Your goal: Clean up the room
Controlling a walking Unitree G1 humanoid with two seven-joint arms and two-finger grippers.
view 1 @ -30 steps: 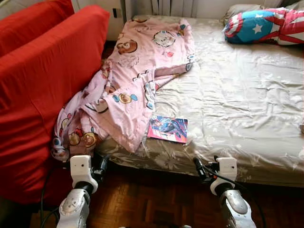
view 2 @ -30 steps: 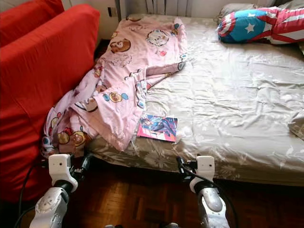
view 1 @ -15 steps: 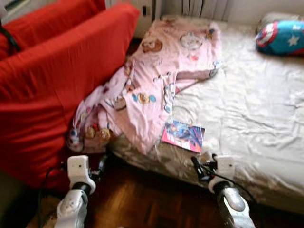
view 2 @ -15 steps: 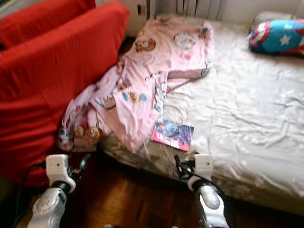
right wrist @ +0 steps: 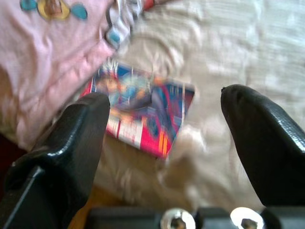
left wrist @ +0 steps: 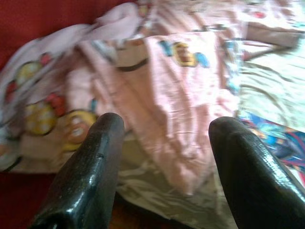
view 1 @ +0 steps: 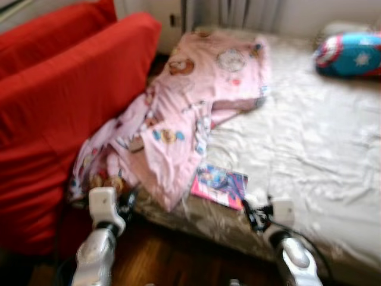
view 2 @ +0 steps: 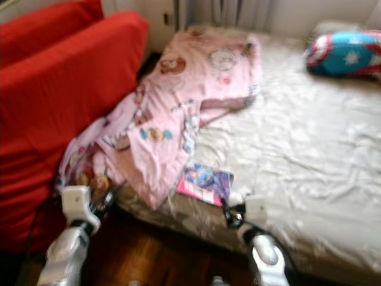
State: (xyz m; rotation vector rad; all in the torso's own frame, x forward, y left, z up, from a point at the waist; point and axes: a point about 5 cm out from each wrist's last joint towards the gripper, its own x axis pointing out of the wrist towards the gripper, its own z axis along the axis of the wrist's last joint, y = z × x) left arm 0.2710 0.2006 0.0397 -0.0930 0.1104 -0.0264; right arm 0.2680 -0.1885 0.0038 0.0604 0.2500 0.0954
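A pink cartoon-print blanket (view 1: 190,107) lies crumpled over the left side of the bed (view 1: 321,155) and spills down toward the floor beside the red sofa (view 1: 53,113). A pink and blue comic book (view 1: 219,185) lies flat near the bed's front edge, just right of the blanket's hem. My left gripper (left wrist: 164,157) is open, held low in front of the hanging blanket. My right gripper (right wrist: 164,138) is open and points at the comic book (right wrist: 143,114), a short way off it. Both arms sit low at the bed's front edge.
A blue, red and white star cushion (view 1: 348,53) lies at the far right of the bed. The red sofa stands close against the bed's left side. Dark wooden parquet (view 1: 178,262) runs below the bed's edge. The eye views are blurred.
The whole picture has shifted and blurred, so the camera has moved, drawing nearer the bed. Both grippers stay open, and the blanket and comic book lie as before.
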